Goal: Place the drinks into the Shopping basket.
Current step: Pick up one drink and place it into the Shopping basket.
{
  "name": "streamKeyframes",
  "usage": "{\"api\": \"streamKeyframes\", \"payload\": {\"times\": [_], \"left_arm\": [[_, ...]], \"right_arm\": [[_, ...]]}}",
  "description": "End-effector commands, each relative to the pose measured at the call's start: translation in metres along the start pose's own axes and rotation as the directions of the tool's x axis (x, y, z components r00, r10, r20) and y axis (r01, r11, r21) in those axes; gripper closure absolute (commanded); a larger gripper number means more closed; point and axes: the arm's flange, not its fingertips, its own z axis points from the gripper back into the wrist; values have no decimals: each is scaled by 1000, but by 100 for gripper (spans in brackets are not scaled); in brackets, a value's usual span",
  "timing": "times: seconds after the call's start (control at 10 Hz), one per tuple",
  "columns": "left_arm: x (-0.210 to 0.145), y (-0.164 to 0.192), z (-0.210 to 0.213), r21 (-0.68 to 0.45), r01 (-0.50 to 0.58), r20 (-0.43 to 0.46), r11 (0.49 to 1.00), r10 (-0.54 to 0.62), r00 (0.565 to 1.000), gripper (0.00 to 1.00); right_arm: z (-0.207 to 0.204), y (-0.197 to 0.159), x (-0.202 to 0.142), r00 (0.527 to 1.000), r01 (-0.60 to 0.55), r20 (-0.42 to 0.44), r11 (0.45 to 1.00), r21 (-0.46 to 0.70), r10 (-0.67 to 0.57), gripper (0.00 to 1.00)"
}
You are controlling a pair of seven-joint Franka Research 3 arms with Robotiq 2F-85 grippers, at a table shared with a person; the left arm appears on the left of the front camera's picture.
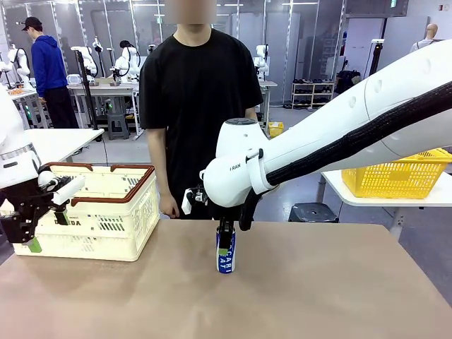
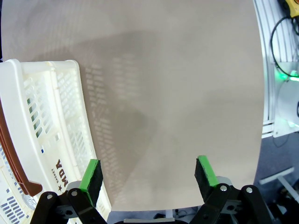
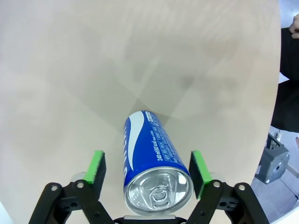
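Observation:
One blue Pocari Sweat can stands upright near the middle of the table. My right gripper hangs right over it. In the right wrist view the can sits between the green pads, with a small gap on each side, so the right gripper is open around it. The cream Shopping basket with its brown rim stands at the table's left. My left gripper hovers by the basket's near left corner, and in its wrist view it is open and empty beside the basket wall.
A person in black stands at the far edge, one hand resting near the basket's right side. A yellow mesh basket sits on a separate table at the right. Bare tabletop lies in front of and to the right of the can.

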Motion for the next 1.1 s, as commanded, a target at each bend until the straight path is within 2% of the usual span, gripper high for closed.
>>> {"api": "streamKeyframes", "payload": {"times": [0.0,0.5,1.0], "left_arm": [[1,-3,1,1,-3,-2,1000,3,1000,0],[1,-3,1,1,-3,-2,1000,3,1000,0],[1,-3,1,1,-3,-2,1000,3,1000,0]], "right_arm": [[8,-1,-4,999,-48,-3,999,-4,48,0],[25,2,-31,1000,-25,-3,999,28,25,0],[59,17,-115,999,48,0,998,35,-48,0]]}}
